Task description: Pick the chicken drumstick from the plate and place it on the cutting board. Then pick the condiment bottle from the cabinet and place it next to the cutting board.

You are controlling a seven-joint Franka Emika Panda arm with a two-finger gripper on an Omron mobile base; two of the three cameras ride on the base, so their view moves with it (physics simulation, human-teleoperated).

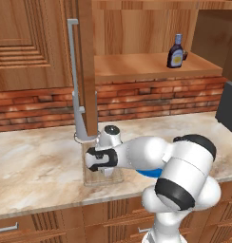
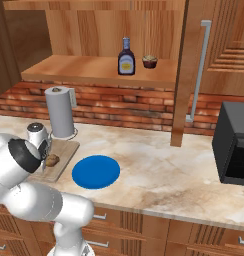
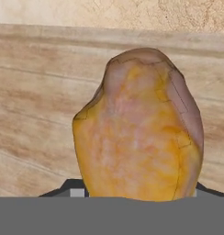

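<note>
Lying drumstick (image 3: 139,133) against end effector (image 3: 137,193)

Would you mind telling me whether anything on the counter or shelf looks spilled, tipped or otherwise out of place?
Nothing stands out. The dark brown bottle with the blue cap stands upright on the reddish wooden shelf, the round blue plate lies flat and bare, and the golden-brown drumstick is over the light wooden board.

A pale marbled stone countertop (image 2: 159,175) runs beneath a red brick backsplash (image 2: 119,105). Reddish-brown wooden drawer fronts (image 1: 42,228) with grey metal handles line the base. A black boxy appliance (image 2: 234,145) sits at the right.
</note>
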